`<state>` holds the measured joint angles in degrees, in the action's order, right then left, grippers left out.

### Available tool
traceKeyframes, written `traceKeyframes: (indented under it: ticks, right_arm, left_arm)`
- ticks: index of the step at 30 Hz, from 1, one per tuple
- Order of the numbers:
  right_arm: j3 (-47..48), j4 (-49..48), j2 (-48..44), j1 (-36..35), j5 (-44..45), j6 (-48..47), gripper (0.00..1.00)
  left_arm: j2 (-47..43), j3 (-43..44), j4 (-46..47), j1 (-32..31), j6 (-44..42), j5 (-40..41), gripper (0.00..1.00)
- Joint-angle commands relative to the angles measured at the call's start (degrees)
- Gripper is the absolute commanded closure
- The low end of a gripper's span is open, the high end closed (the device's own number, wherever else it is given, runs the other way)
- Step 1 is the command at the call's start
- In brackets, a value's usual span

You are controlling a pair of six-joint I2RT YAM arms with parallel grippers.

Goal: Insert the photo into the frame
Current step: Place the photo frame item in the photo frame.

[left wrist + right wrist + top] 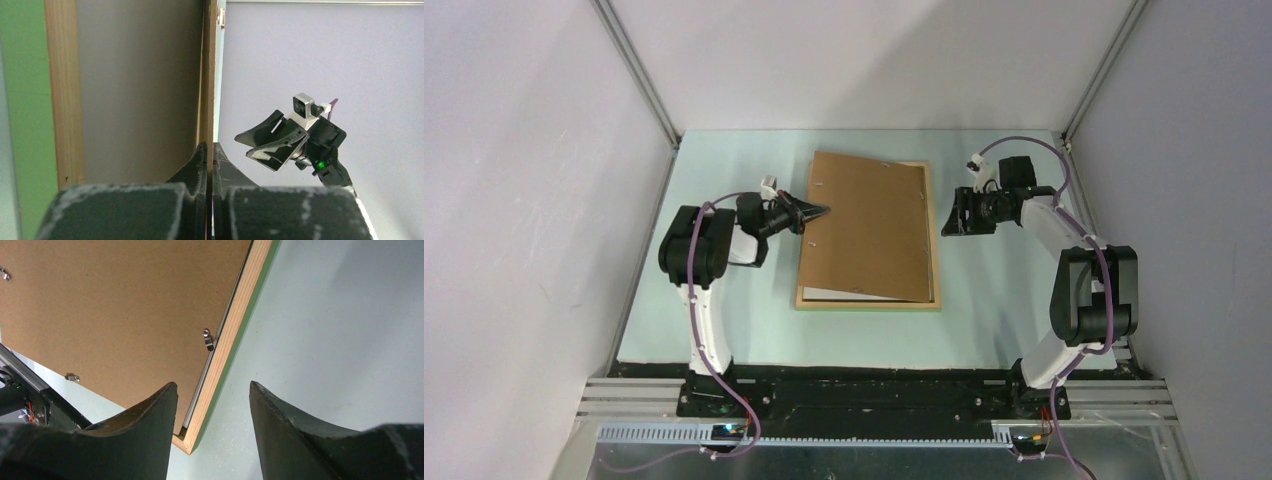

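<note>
Photo, thin white-backed print [829, 293], lay under skewed brown cardboard backing board [864, 225] in pale wooden rectangular frame [874, 302]. Left gripper [822, 211] closed at board's left edge. Right gripper [948, 215] parted, just beside frame.

R gripper [212, 387], jaws apart, over frame [230, 335] edge; backing board [110, 305] prob. inside.

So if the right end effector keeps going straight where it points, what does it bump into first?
Most likely the frame. Its pale wooden side rail lies just ahead, between the open fingers of the right end effector, though depth is hard to judge.
</note>
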<state>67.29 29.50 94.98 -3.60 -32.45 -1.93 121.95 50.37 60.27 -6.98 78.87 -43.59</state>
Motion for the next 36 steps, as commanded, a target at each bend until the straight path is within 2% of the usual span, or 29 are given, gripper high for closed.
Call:
traceKeyframes:
  ticks: [1, 17, 36]
  right_arm:
    - [-0.26, -0.56, -0.67, 0.42, -1.18, -0.04, 0.41]
    - [-0.39, -1.10, 0.56, 0.18, -1.23, 0.59, 0.41]
    - [2.90, -2.84, 11.33, -5.12, -2.93, 4.00, 0.41]
  left_arm:
    - [0.00, 2.48, 3.54, -0.35, -0.32, 1.03, 1.00]
    - [1.18, 2.43, 3.12, -1.34, -1.09, 2.74, 1.00]
    - [2.68, 1.29, 2.49, -2.08, -1.32, 3.57, 1.00]
